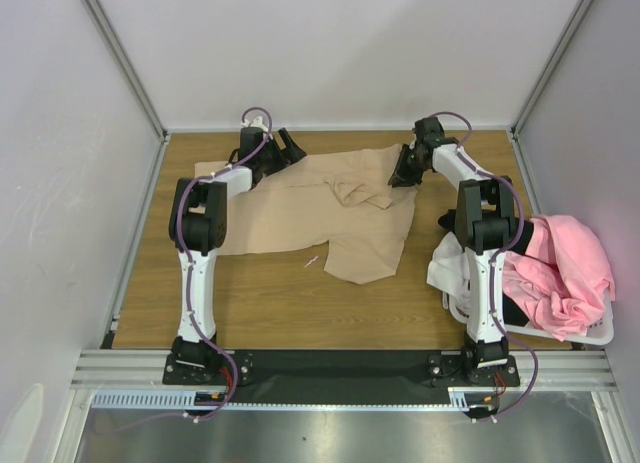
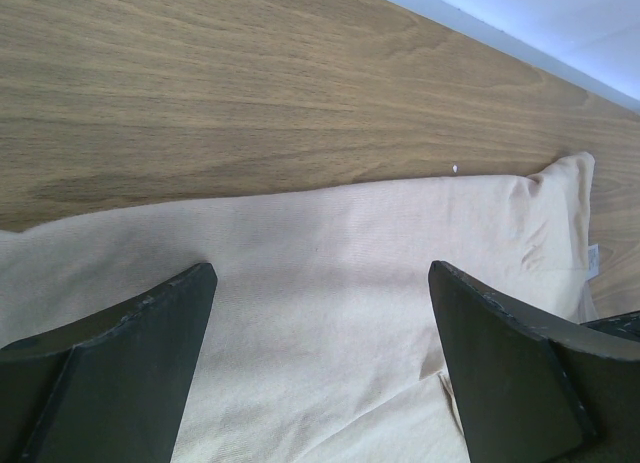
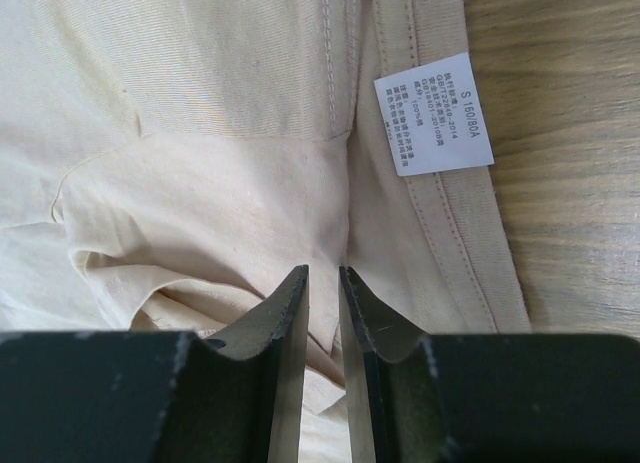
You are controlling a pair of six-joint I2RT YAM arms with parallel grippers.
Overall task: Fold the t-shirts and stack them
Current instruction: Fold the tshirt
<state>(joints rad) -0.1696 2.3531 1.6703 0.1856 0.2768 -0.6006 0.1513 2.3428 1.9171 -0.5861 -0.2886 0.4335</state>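
**Wooden table [image 1: 260,303] with a tan t-shirt [image 1: 300,208] spread across it**

Saw white walls [image 1: 330,53] closing off the table on three sides. Found the tan t-shirt lying mostly flat over the far half of the boards, with one sleeve reaching toward the far left corner. Noted a rumpled fold near its middle and its lower part stretching toward the near side, right of centre. Spotted a small light-coloured scrap [image 1: 311,261] on the bare wood just beside the shirt's near edge.

Found the left gripper [image 1: 282,151] over the shirt's far left part, jaws spread wide. Saw both dark fingers [image 2: 130,353] over the cloth with plain fabric showing between them, and the shirt's edge lying along bare wood just beyond. Could not tell whether the fingers touched the fabric.

Found the right gripper [image 1: 403,171] at the shirt's far right edge, jaws nearly together with only a thin slit between. Saw, from the wrist camera, a stitched band and a white printed label [image 3: 433,113] just past the fingertips, close to the wood. Could not tell whether any cloth was pinched.

Noted a white laundry basket [image 1: 590,333] at the table's right edge, beside the right arm and apart from the tan t-shirt. Saw a pink t-shirt [image 1: 565,268] heaped in it and a white t-shirt [image 1: 447,268] draped over its left side.
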